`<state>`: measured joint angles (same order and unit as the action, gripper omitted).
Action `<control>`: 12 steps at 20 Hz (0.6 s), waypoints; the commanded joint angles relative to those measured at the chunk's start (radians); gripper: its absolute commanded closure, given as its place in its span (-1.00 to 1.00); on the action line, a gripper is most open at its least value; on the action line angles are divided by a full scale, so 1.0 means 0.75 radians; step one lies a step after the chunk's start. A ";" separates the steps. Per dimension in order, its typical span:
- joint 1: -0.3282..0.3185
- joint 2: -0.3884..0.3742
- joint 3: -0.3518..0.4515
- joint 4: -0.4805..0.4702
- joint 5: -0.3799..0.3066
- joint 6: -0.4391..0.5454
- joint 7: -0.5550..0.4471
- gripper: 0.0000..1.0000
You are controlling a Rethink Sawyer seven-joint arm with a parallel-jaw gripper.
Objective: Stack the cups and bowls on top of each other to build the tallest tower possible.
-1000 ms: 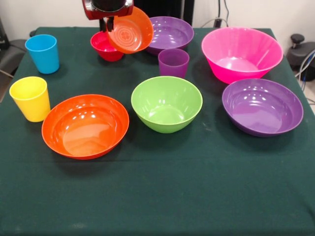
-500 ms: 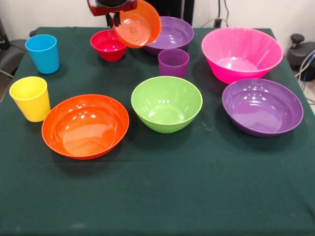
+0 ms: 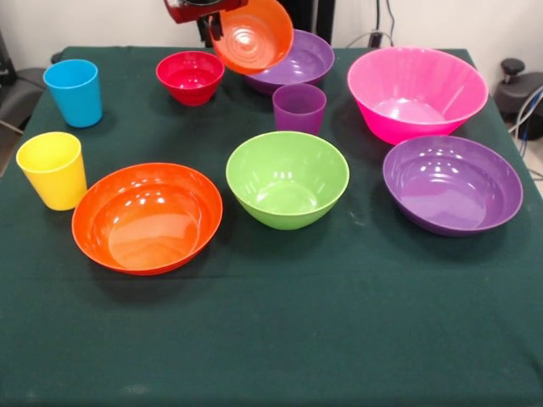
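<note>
Left of the hand, the small red bowl (image 3: 190, 76) sits upright on the desk (image 3: 271, 339), clear of the load. The hand (image 3: 214, 24) is clamped on the rim of the small orange bowl (image 3: 252, 36), which is held off the desk at the far edge, tilted steeply with its opening turned toward the camera; the fingers are in view at its left rim, while the hand above them is partly cropped. Right of and below the hand lie the far purple bowl (image 3: 297, 59), purple cup (image 3: 299, 108) and green bowl (image 3: 287, 180), so any stacking target is reached by travel forward and down, with the bowl levelled first.
</note>
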<state>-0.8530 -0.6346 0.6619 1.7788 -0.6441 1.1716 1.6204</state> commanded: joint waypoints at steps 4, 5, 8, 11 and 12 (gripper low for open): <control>-0.040 0.044 0.237 0.131 -0.101 -0.237 -0.430 1.00; -0.038 0.050 0.239 0.127 -0.104 -0.238 -0.423 1.00; -0.029 0.069 0.239 0.121 -0.108 -0.234 -0.397 1.00; -0.024 0.077 0.245 0.142 -0.106 -0.258 -0.360 1.00; -0.017 0.060 0.256 0.155 -0.090 -0.252 -0.341 1.00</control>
<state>-0.8958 -0.6319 0.7903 1.8259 -0.6512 1.0414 1.6204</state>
